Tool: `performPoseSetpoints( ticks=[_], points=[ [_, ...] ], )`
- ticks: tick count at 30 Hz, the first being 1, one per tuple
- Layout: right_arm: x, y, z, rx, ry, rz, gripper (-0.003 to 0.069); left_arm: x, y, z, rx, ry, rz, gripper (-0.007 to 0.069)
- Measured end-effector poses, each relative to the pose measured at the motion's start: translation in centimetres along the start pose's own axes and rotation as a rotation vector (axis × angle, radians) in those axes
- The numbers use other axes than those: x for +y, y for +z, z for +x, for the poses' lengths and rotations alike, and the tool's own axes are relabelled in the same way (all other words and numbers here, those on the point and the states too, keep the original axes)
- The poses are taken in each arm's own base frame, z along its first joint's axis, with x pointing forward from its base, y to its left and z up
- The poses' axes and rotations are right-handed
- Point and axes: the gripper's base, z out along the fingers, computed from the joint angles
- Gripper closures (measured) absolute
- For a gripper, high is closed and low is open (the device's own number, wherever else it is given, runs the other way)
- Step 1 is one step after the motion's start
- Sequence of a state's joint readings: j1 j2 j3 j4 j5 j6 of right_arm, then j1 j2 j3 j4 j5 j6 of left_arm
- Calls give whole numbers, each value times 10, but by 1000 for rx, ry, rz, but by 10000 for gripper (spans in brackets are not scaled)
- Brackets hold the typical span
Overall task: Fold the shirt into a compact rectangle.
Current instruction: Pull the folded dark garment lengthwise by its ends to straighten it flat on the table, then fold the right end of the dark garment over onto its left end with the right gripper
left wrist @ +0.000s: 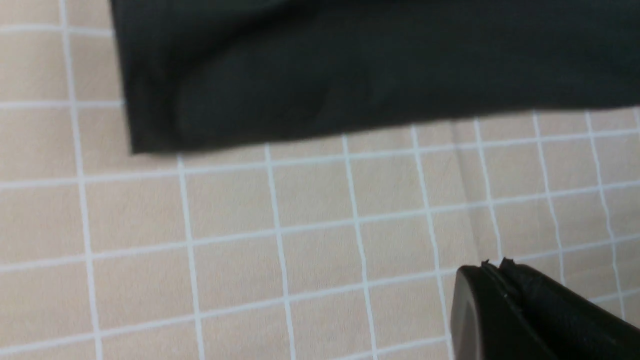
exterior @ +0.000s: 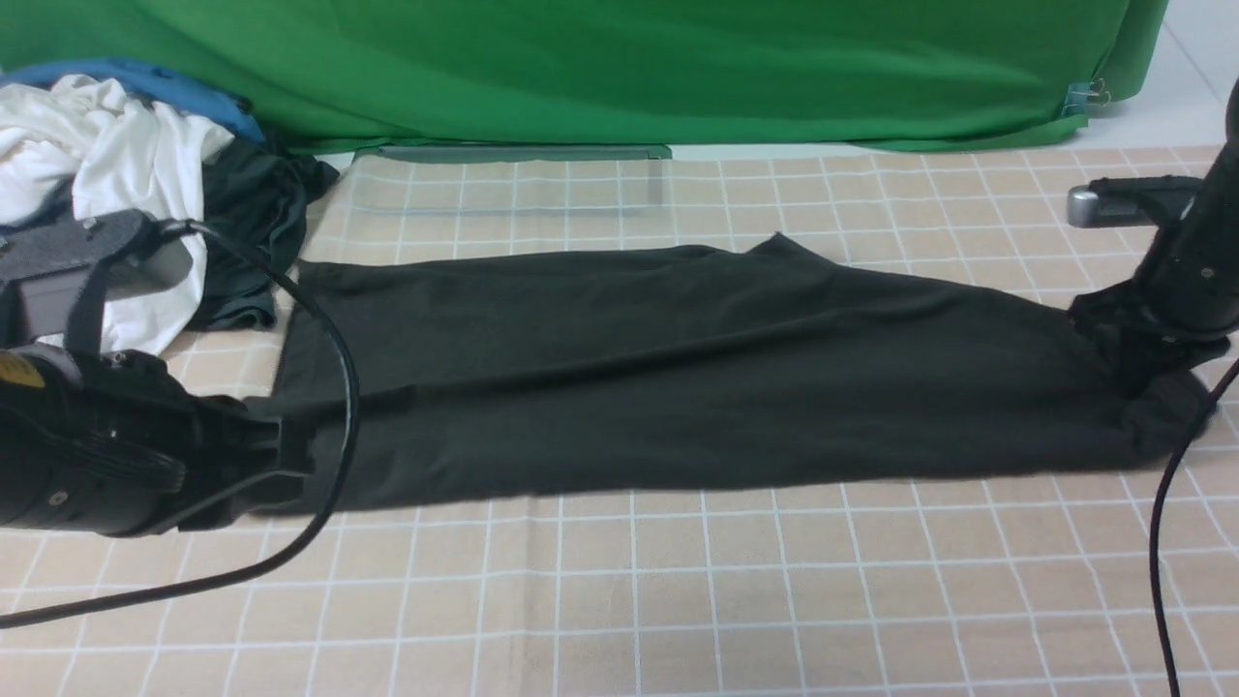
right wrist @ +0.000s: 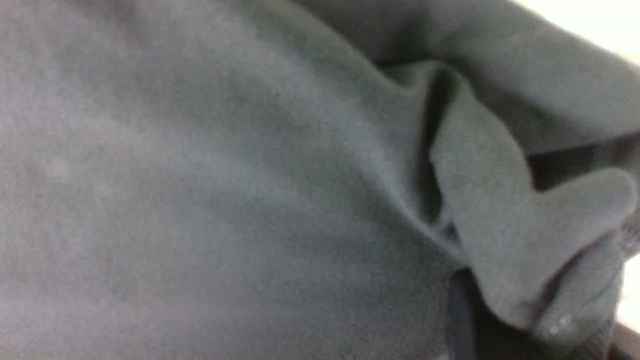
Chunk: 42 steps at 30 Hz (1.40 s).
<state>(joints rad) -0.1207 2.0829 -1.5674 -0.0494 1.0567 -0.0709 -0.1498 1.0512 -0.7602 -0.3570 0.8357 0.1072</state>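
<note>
Open room lying near; clutter crowding the far left

The checked cloth is lying bare nearside of the shirt; a clothes pile is blocking the far-left corner, and a green backdrop is walling the far edge.

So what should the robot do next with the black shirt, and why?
Probably lift the right tool and carry that bunched end toward the left. The shirt lies as a long strip, and its right end is gathered at that tool, so folding it over would shorten it.

Counter: beige cloth, white grid. Black shirt lies long across the middle. Far-left corner: heap of white, dark and blue garments.
</note>
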Motion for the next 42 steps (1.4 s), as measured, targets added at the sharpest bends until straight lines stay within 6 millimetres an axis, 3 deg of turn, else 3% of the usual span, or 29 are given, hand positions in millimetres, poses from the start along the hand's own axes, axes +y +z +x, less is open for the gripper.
performPoseSetpoints(
  ticks=[6, 8, 11, 13, 16, 19, 23, 24, 29, 34, 38, 42],
  points=[
    [-40, -43, 12, -55, 93, 105, 552, 0, 0, 1, 9, 3, 1, 606],
    [-40, -58, 13, -78, 102, 110, 552, 0, 0, 1, 8, 2, 2, 606],
    [-26, -91, 12, -144, 105, 52, 552, 0, 0, 1, 4, 2, 1, 606],
    [-2, -119, 9, -209, 71, -13, 552, 0, 0, 0, 2, 2, 1, 606],
    [30, -141, 6, -265, 27, -102, 552, -1, 0, 0, -5, -2, 5, 606],
    [86, -170, 2, -355, -67, -243, 552, -2, 0, -1, -14, -12, 16, 606],
    [151, -184, 3, -415, -161, -372, 552, -2, 0, -1, -17, -20, 24, 606],
    [178, -185, 4, -427, -205, -412, 552, -3, -1, -1, -22, -22, 26, 606],
    [267, -171, 11, -440, -317, -523, 552, -5, -10, 0, -66, -34, 32, 606],
    [332, -147, 19, -419, -380, -612, 552, -8, -25, 4, -122, -24, 43, 606],
    [361, -125, 23, -400, -407, -630, 552, -10, -33, 8, -140, -17, 50, 606],
    [389, -90, 24, -402, -398, -640, 545, -12, -39, 11, -149, -12, 56, 606]
  ],
)
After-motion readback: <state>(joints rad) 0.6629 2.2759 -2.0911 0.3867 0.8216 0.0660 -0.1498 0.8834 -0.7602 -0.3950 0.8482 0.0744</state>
